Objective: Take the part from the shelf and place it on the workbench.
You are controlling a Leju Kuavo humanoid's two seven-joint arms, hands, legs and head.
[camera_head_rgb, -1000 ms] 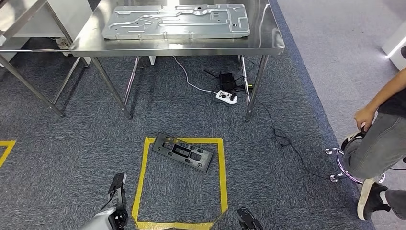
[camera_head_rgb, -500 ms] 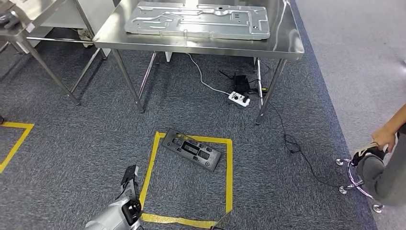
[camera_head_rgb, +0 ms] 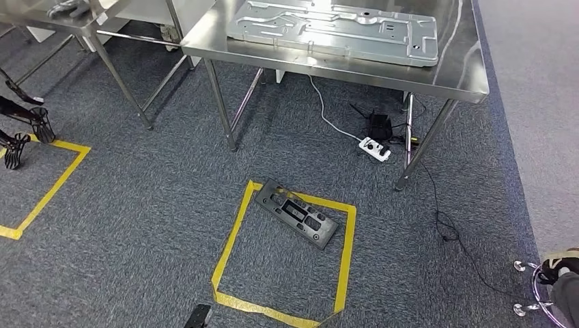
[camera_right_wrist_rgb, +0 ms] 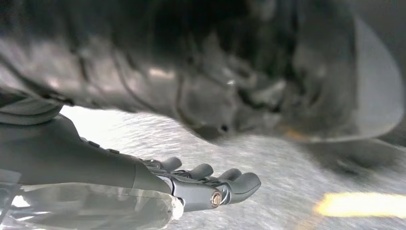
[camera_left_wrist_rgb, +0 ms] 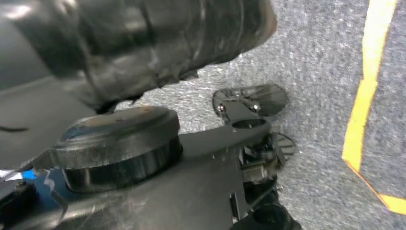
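Black plastic part (camera_head_rgb: 297, 213) lies on the carpet (camera_head_rgb: 157, 198), across the far edge of the yellow tape square (camera_head_rgb: 232, 246), in front of the steel workbench (camera_head_rgb: 450, 75) carrying a metal panel (camera_head_rgb: 334, 31). Right hand (camera_right_wrist_rgb: 206, 184) holds nothing, fingers loosely extended. Left hand (camera_left_wrist_rgb: 249, 143) holds nothing; whether it is open or closed can't be told.

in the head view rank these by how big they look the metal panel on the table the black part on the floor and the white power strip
1. Metal panel, lying on the steel table: largest.
2. Black part, lying on the carpet across the yellow tape square: clearly smaller.
3. White power strip, under the table: smallest.
The gaps are wide, so nearness to the camera hardly matters.
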